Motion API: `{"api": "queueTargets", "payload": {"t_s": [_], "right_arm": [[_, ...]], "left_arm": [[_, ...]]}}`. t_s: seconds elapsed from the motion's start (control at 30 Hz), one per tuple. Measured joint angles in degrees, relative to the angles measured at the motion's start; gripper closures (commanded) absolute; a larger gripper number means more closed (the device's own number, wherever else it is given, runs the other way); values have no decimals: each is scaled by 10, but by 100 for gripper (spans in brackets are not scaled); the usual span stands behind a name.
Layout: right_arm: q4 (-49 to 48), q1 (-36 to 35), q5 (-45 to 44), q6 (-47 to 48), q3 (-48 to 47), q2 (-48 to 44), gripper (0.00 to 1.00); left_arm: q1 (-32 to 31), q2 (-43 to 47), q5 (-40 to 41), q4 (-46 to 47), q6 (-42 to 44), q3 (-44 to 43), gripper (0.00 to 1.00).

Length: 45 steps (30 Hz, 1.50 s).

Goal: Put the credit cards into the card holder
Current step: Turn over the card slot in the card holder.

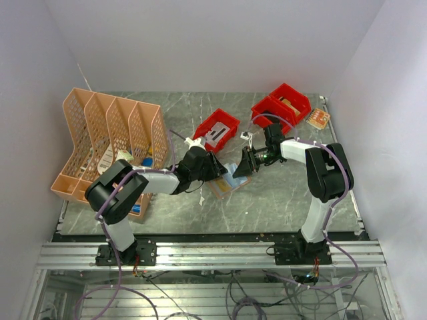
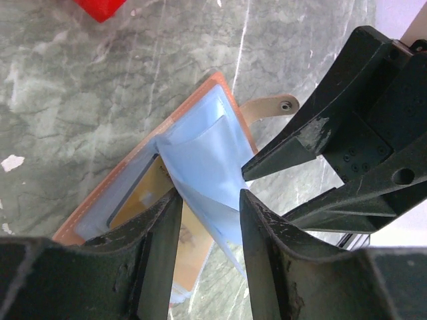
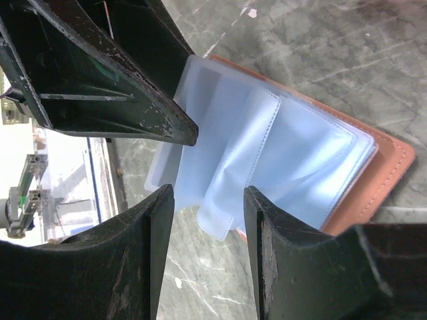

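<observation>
The card holder point(image 1: 225, 185) lies open on the marble table between both grippers, tan-brown edged with pale blue clear sleeves point(image 3: 293, 153) fanned up. My left gripper point(image 2: 210, 197) is open, and one raised sleeve point(image 2: 207, 167) passes loosely between its fingers. My right gripper point(image 3: 208, 200) is open too, its tips just short of the sleeves' free edges, facing the left gripper. A yellowish card-like face point(image 2: 137, 197) shows through a sleeve. A pale blue corner point(image 2: 175, 293) pokes out below the holder; I cannot tell whether it is one of the credit cards.
A peach mesh file rack point(image 1: 110, 137) stands at the back left. Red bins sit behind the grippers point(image 1: 217, 130) and at the back right point(image 1: 280, 107), with a small orange item point(image 1: 318, 119) beside them. The holder's strap tab point(image 2: 270, 107) lies flat on the table.
</observation>
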State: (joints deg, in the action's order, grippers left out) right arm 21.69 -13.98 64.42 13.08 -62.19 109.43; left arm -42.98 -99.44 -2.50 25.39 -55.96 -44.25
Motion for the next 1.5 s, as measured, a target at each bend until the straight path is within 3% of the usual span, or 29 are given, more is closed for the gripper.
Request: {"api": "queueTargets", "payload": {"t_s": [0.5,0.8,0.97,1.3,1.4,1.5], "right_arm": [[10,0,-76,21,0,-7,57],[12,0,-71,59,9,-71,42],[-2,-6,-68,85,30,-135,40],[-10,-71,-128,95,34,-121,49],[-7,-82,-150,95,34,-107,56],[-4,-95,-167,96,33,-99,69]], "left_arm": [[5,8,-2,-3,0,23,44],[5,10,-4,1,0,25,44],[6,10,-6,1,0,25,44],[6,10,-8,4,0,25,44],[6,10,-8,6,0,26,44],[6,10,-8,6,0,27,44]]}}
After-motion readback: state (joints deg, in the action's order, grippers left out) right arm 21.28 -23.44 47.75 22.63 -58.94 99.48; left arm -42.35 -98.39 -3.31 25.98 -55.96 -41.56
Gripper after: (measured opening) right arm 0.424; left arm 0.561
